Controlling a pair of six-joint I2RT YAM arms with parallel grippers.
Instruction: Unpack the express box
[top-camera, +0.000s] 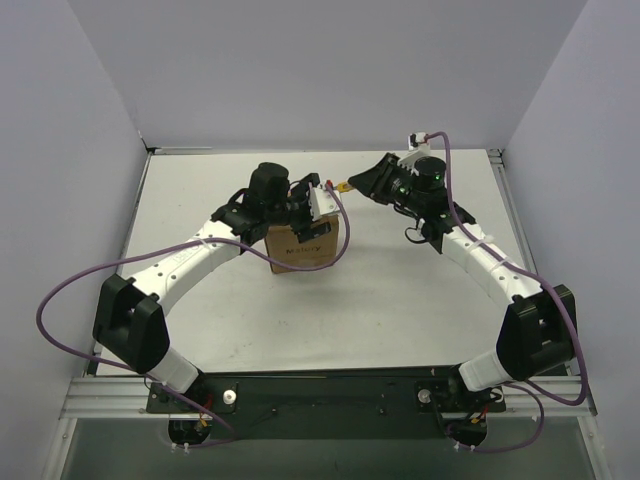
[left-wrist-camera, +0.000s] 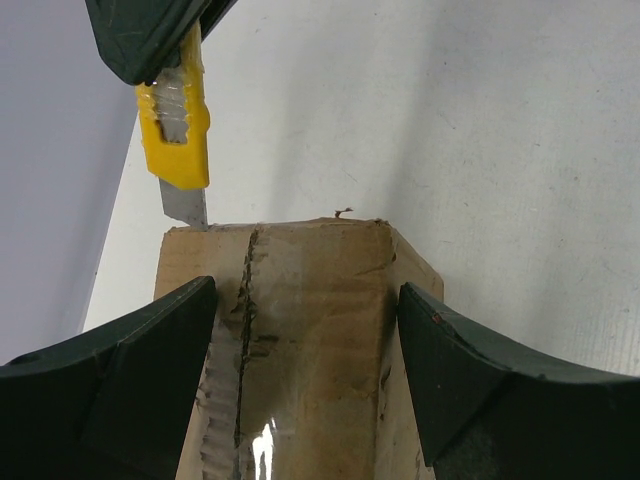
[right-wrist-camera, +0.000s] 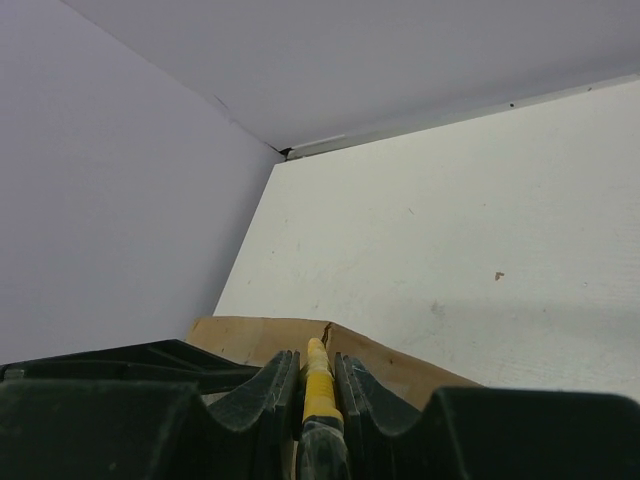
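The small, roughly cubic brown cardboard express box sits mid-table on the white table, under my left gripper. That gripper's fingers are spread wide to either side of the box top, but I cannot tell whether they actually press on it. My right gripper is pinched tight on the slim yellow plastic utility knife, whose steel blade touches the far top edge to one side of the taped centre seam.

My worries are these. If the box is only loosely braced, a pull along the seam could drag or tip it instead of cutting. The seam runs close to the left-hand finger, so a blade that wanders off line could score it. If I go too deep I could slash whatever is inside, and a sideways load could snap the thin blade.

As for writing, there is dark print on the box's near face in the overhead view, too small to read. I see no brand on the knife.
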